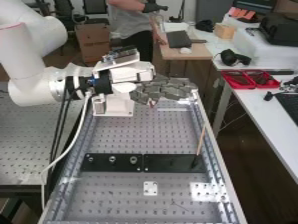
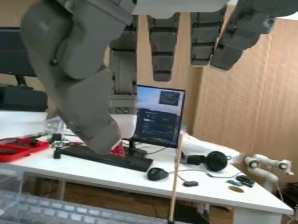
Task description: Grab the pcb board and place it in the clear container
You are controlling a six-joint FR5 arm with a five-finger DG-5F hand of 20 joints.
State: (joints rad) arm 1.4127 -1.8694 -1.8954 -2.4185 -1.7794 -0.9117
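1. nearest on the perforated table (image 1: 100, 202), a small white plate with holes (image 1: 151, 188) lies flat, probably a mount.
2. beyond it, black plates (image 1: 113, 161) lie end to end across the table, likely fixed as a base; a wooden stick (image 1: 200, 140) leans up from the right-hand one.
3. past those, the hand (image 1: 163, 89) hangs above the table's far part, level, perhaps to stay above the container's rim. whether it is released or grasping, i cannot tell.
4. a small red piece (image 2: 120, 149) shows right by the hand, possibly the pcb board; its support is hidden.
5. a see-through shape (image 2: 8, 185) may be the clear container, probably set there within easy reach.
6. farther off, red trays (image 1: 235, 80) sit on the side desk, keeping small parts aside.
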